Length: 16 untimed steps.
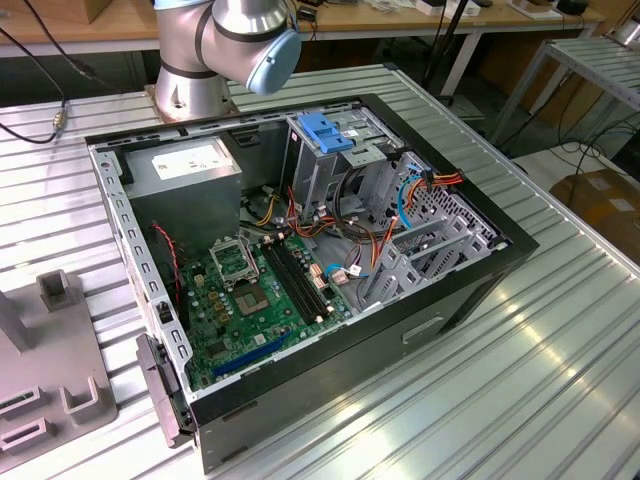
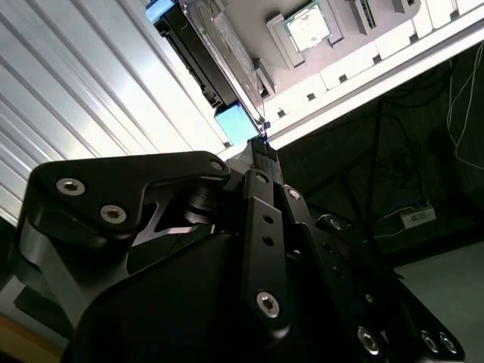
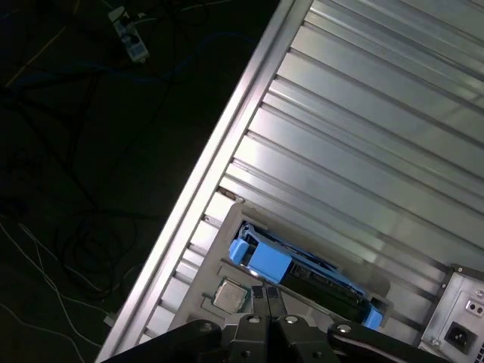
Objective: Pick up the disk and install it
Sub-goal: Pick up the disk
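The flat silver disk in its blue plastic frame (image 3: pixel 310 280) stood on edge in a grey holder (image 2: pixel 249 26) by the ribbed metal table's (image 3: pixel 363 128) edge, probably so we could reach it. Our black gripper (image 3: pixel 268 291) hung just beside it, fingers pressed together, holding nothing, we think.

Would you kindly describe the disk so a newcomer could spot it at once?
Find the ribbed metal table, then the grey fixture at its edge. The disk stands in it on edge, beside a small square chip; its blue carrier frame sets it apart.
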Motion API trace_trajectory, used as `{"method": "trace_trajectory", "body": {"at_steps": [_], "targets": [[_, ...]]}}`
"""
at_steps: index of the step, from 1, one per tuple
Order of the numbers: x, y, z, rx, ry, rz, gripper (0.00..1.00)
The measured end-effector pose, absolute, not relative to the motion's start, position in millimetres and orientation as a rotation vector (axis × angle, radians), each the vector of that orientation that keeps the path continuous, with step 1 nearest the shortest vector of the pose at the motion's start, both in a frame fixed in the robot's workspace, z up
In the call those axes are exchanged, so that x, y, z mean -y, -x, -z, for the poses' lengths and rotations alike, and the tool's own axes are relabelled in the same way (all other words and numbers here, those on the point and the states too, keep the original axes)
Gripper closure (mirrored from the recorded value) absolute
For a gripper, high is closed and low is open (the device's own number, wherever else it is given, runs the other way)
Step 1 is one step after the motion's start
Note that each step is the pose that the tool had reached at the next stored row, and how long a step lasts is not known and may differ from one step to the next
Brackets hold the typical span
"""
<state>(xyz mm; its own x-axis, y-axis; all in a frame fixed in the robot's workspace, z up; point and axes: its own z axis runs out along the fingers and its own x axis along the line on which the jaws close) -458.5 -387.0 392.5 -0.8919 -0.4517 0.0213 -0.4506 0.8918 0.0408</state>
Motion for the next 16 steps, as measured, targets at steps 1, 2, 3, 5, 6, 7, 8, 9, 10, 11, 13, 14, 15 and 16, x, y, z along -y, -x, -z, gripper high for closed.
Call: {"method": "trace_trajectory", "body": {"at_steps": [1, 2, 3, 5, 6, 7, 8, 9, 10, 11, 13, 14, 15, 16], "targets": [[387.0, 458.5, -392.5, 3.026, -0.722, 0.054, 0.9], [387.0, 458.5, -392.5, 3.026, -0.722, 0.054, 0.9], [387.0, 458.5, -392.5, 3.026, -0.723, 0.054, 0.9], [387.0, 458.5, -392.5, 3.025, -0.727, 0.054, 0.9], [387.0, 458.5, -392.5, 3.023, -0.735, 0.054, 0.9], [387.0, 458.5, -392.5, 3.015, -0.764, 0.053, 0.9], [387.0, 458.5, -392.5, 3.005, -0.8, 0.053, 0.9], [387.0, 458.5, -392.5, 2.998, -0.828, 0.052, 0.9], [387.0, 458.5, -392.3, 2.987, -0.864, 0.052, 0.9], [387.0, 458.5, -392.3, 2.98, -0.885, 0.051, 0.9], [387.0, 458.4, -392.0, 2.963, -0.941, 0.05, 0.9], [387.0, 458.4, -391.8, 2.948, -0.986, 0.049, 0.9], [387.0, 458.4, -391.7, 2.939, -1.011, 0.049, 0.9], [387.0, 458.4, -391.6, 2.932, -1.029, 0.049, 0.9]]}}
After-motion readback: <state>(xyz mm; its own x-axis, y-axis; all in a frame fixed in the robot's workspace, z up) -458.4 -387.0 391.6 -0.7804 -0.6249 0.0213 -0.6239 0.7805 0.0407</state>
